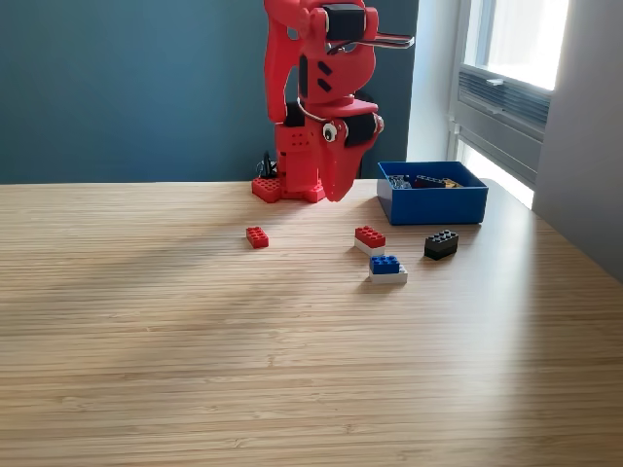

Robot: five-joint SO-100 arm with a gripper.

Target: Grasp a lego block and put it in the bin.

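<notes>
the arm (321,97) is cut off by the top edge; the bin's (433,204) contents, beside the jaws, are too small to be told

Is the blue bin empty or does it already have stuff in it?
Not empty. The blue bin holds a few small pieces, visible over its rim near the back wall; what they are is too small to tell.

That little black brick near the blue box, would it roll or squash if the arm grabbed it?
Probably neither. The black brick looks boxy and flat-bottomed, so it should slide on the smooth table rather than roll. It appears to be hard plastic, likely stiff and light.
</notes>
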